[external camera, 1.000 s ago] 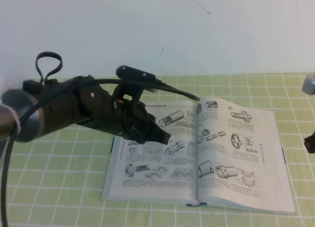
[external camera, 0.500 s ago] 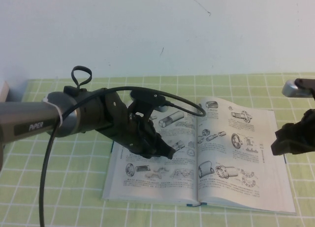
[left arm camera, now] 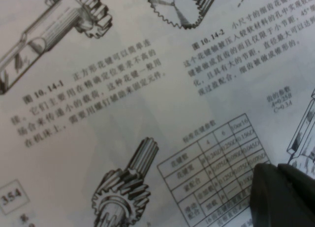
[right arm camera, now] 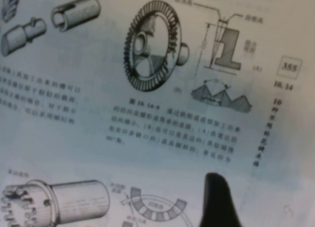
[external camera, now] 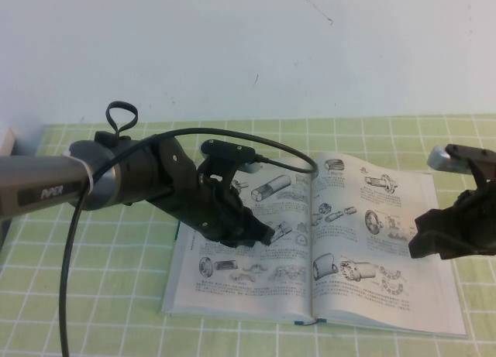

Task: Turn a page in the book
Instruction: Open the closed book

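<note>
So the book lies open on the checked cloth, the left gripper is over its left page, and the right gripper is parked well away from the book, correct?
Not quite. The book does lie open on the checked cloth, with the left gripper over its left page. But the right gripper is not parked away: the high view shows it over the book's right edge.

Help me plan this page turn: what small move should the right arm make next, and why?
Probably lower the right gripper onto the page's outer edge: it hovers open above that lying-flat sheet, gripping nothing, while the left gripper sits over the book's left half.
</note>
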Controlling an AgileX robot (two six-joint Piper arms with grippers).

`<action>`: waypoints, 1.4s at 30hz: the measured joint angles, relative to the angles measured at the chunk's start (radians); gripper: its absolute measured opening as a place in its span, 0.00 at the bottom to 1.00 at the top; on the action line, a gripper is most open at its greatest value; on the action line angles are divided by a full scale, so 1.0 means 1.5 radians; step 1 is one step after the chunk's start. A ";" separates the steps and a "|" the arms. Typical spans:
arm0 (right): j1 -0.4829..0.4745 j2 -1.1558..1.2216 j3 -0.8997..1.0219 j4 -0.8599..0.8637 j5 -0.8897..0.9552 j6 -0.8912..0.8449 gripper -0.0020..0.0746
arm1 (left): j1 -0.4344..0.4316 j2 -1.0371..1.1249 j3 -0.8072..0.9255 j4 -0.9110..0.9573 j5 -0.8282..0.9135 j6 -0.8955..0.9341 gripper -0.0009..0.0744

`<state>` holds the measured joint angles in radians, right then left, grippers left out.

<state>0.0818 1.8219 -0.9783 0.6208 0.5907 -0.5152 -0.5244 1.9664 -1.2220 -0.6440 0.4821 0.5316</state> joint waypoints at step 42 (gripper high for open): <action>-0.002 0.112 -0.012 0.386 0.097 -0.250 0.56 | 0.000 0.000 0.000 -0.012 0.005 0.002 0.01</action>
<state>0.0781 1.9899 -0.9962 1.2005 0.7366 -0.8907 -0.5244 1.9664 -1.2220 -0.6617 0.4903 0.5340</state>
